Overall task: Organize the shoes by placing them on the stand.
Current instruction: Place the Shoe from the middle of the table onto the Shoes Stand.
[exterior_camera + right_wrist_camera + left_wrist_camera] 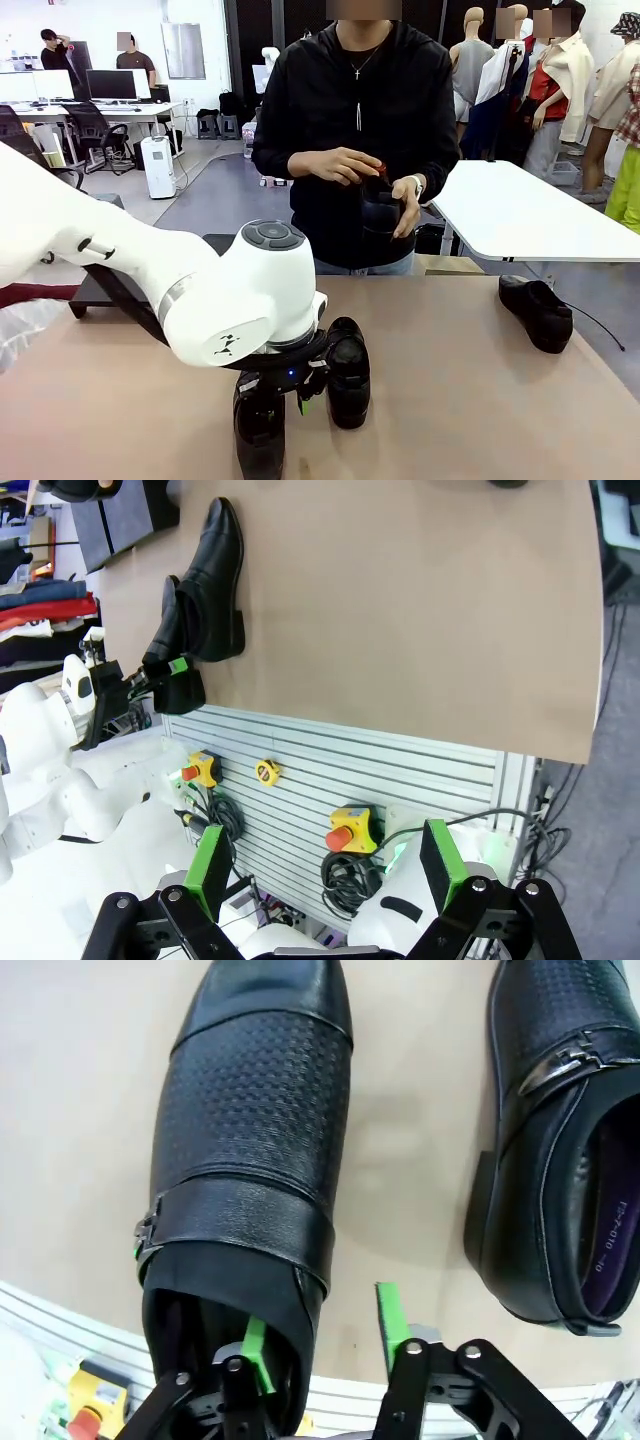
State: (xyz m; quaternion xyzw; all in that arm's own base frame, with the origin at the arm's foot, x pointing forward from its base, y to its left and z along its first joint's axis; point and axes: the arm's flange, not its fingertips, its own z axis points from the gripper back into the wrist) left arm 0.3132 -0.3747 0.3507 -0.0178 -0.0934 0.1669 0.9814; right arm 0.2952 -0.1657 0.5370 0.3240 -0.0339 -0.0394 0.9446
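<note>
The left fingers (390,1315) stand partly apart astride the collar wall of a black buckled dress shoe (250,1140). One green pad is inside the opening and the other just outside, with a sliver of worktop (80,1110) showing between it and the leather. The fingers hide this shoe's heel. It lies near the worktop's near edge.

Just beside it, not touching, a second shoe (560,1140) is cut off by the picture's edge. Its purple lining carries pale print too small to read.

The right fingers (440,865) are wide apart and hold nothing, over a slotted panel (400,770) with two yellow boxes bearing red buttons.

A third shoe (537,312) lies alone at the worktop's right side. The person's hands (345,165) hold a small dark object with a red tip, hard to make out against the black top. The stand (92,292), at the far left, is largely hidden behind the left arm (150,270).
</note>
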